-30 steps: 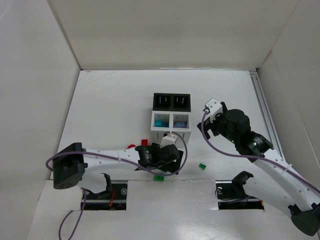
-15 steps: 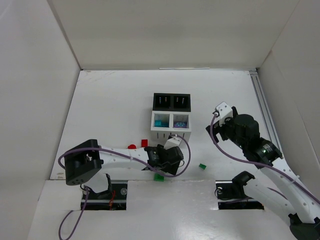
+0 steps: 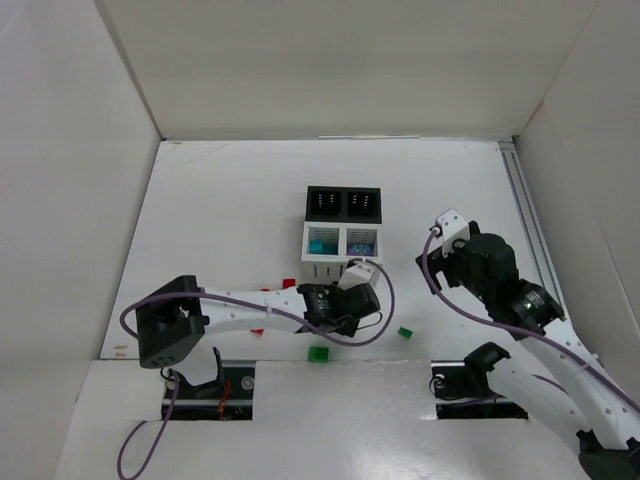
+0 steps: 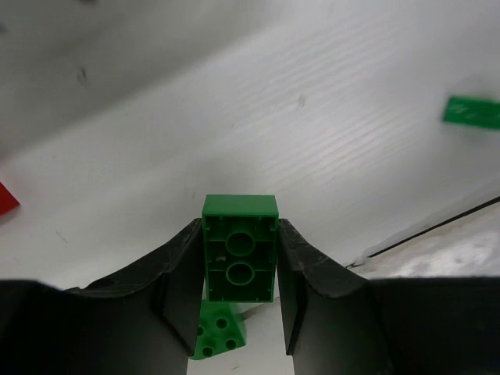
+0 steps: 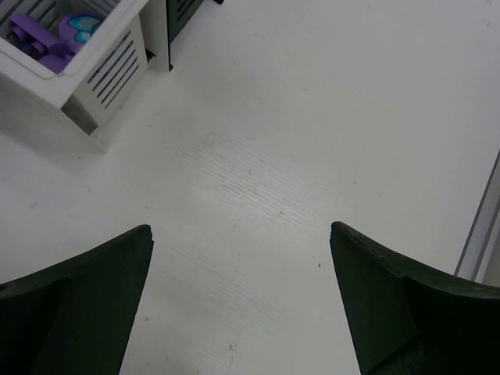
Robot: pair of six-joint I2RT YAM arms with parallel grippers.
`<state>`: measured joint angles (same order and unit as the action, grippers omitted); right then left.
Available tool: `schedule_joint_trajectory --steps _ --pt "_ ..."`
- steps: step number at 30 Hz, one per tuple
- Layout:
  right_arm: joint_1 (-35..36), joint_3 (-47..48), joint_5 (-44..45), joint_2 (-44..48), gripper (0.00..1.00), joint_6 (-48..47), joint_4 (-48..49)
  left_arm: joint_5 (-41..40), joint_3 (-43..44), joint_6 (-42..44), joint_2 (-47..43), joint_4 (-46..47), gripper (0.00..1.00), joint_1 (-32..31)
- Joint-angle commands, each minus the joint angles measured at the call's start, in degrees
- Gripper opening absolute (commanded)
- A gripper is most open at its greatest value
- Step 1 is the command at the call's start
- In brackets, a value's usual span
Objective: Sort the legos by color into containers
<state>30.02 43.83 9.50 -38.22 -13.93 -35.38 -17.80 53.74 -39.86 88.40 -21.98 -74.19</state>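
Table [image 3: 230, 200]: white, boxed in by plain white walls [image 3: 330, 70].
Second green brick [image 3: 318, 353]: at the near table edge, showing just below the held one in the left wrist view.
Left gripper [image 4: 238, 228]: clamped on a green brick [image 4: 239, 266], hollow underside toward the camera.
Green piece [image 3: 405, 332]: flat on the table, apart to the right.
Red piece [image 3: 288, 284]: left of the left wrist.
Right gripper [image 5: 238, 258]: spread wide, grasping nothing, over bare table.
White bins [image 3: 343, 262]: teal pieces [image 3: 322, 244] left, purple pieces [image 3: 360, 244] right.
Black bins [image 3: 343, 190]: touching behind.
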Motion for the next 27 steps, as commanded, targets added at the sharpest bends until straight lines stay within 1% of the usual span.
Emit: schedule_joint_trajectory --steps 1,2,3,5,6,7,8,10,11,13,14,16,18,19,20,23,26,27 --pt "-0.3 -2.2 1.6 0.5 1.0 4.4 -1.7 -6.5 8.3 3.4 -3.2 -3.4 0.18 -0.2" --pt "-0.3 -2.8 1.6 0.5 1.0 5.4 -1.7 -9.0 12.0 5.7 -3.2 -3.4 0.18 -0.2" --pt "-0.3 -3.4 1.6 0.5 1.0 6.1 -1.7 -10.1 13.7 7.0 -3.9 -4.0 0.18 -0.2" --pt "-0.3 -5.4 0.4 0.5 1.0 7.5 -0.8 -10.9 18.3 9.7 -3.9 -4.0 0.18 3.5" --pt "-0.3 -5.9 -0.3 0.0 1.0 7.5 -0.8 -10.2 19.8 12.1 -3.9 -3.4 0.18 5.4" --pt "-0.3 -6.0 -0.9 0.0 1.0 8.5 -0.8 -9.0 21.0 13.6 -3.9 -2.2 0.18 10.0" --pt "-0.3 -6.6 -0.9 -0.5 1.0 9.7 -0.8 -7.6 22.2 15.1 -3.9 -1.1 0.18 12.4" --pt "-0.3 -8.1 -0.9 -0.5 1.0 10.9 -0.1 -3.8 25.5 17.8 -1.8 2.5 0.18 17.0" --pt "-0.3 -8.7 -0.9 -0.5 1.0 11.6 0.5 -2.2 26.8 18.9 -0.8 3.9 0.18 20.9" --pt "-0.3 -10.0 -0.9 1.7 1.0 12.8 1.0 0.4 30.9 20.5 2.9 5.7 0.18 23.6" --pt "-0.3 -10.0 -0.9 2.4 1.0 12.8 1.0 1.1 32.5 22.5 4.3 6.5 0.2 25.5" --pt "-0.3 -10.6 -0.3 4.2 1.0 12.8 1.0 1.1 37.0 24.5 7.2 7.0 0.2 26.0" --pt "-0.3 -12.0 -0.3 5.5 1.0 12.8 1.0 2.0 40.6 27.2 11.9 5.6 0.2 26.8" --pt "-0.3 -12.0 -0.8 5.5 1.0 12.8 1.0 2.0 44.1 27.2 13.4 4.9 0.2 26.8" --pt "-0.3 -12.9 -1.8 5.5 1.0 12.8 1.0 2.0 45.6 28.1 16.0 3.3 0.2 27.3" --pt "-0.3 -14.9 -3.6 6.0 1.0 13.3 1.5 1.5 49.3 28.1 19.2 1.4 0.2 27.3" --pt "-0.3 -17.2 -6.6 6.0 1.0 14.6 3.9 0.7 49.4 28.6 21.3 1.9 0.2 27.9" --pt "-0.3 -17.7 -8.9 6.0 1.0 14.6 4.9 0.1 49.4 28.1 22.1 1.9 0.2 27.9"
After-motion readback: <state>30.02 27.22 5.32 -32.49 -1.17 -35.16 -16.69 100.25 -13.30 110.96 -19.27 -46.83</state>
